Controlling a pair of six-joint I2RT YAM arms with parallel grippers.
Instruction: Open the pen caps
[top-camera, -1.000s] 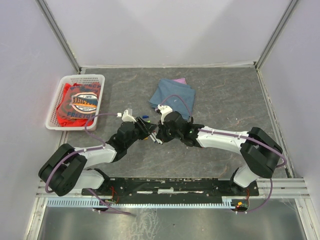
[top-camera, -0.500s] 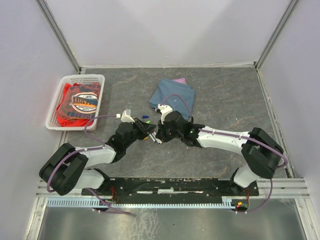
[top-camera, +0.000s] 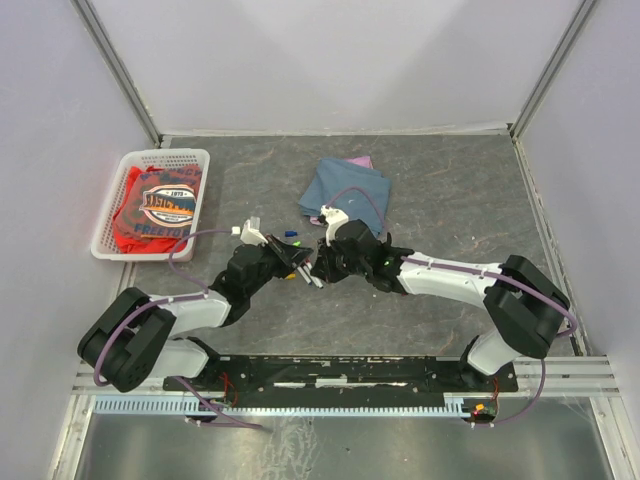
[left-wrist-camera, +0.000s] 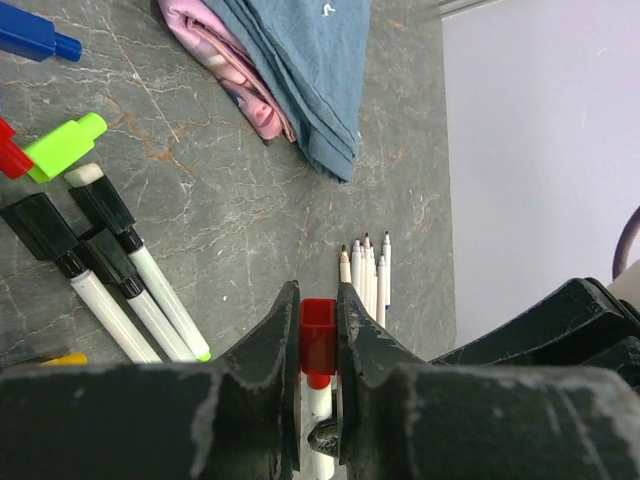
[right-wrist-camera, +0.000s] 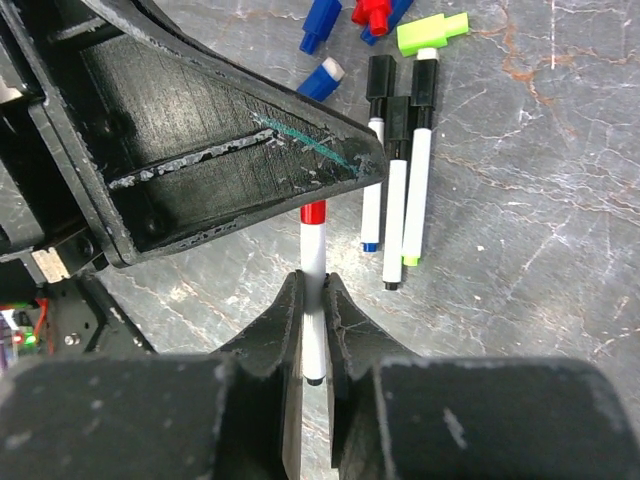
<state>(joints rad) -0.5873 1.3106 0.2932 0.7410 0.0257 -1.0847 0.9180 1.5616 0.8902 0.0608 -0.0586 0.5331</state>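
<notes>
My left gripper (left-wrist-camera: 318, 300) is shut on the red pen cap (left-wrist-camera: 318, 335) of a white-barrelled pen (left-wrist-camera: 319, 405), held above the table. My right gripper (right-wrist-camera: 314, 285) is shut on that pen's white barrel (right-wrist-camera: 314, 255). A red collar (right-wrist-camera: 314, 212) shows between the cap and the barrel. In the top view the two grippers (top-camera: 298, 262) (top-camera: 316, 268) meet tip to tip at the table's middle. Three black-capped pens (right-wrist-camera: 398, 200) lie below, with loose green (right-wrist-camera: 432, 32), blue (right-wrist-camera: 322, 22) and red (right-wrist-camera: 372, 12) caps beside them. Several uncapped pens (left-wrist-camera: 368, 275) lie bunched together.
A folded blue cloth (top-camera: 345, 190) lies on a pink one (left-wrist-camera: 230, 60) just beyond the pens. A white basket (top-camera: 110, 215) with a red printed cloth (top-camera: 155, 205) stands at the left edge. Grey walls enclose the table.
Both grippers have risen slightly, and the left one has now closed on the pen.
</notes>
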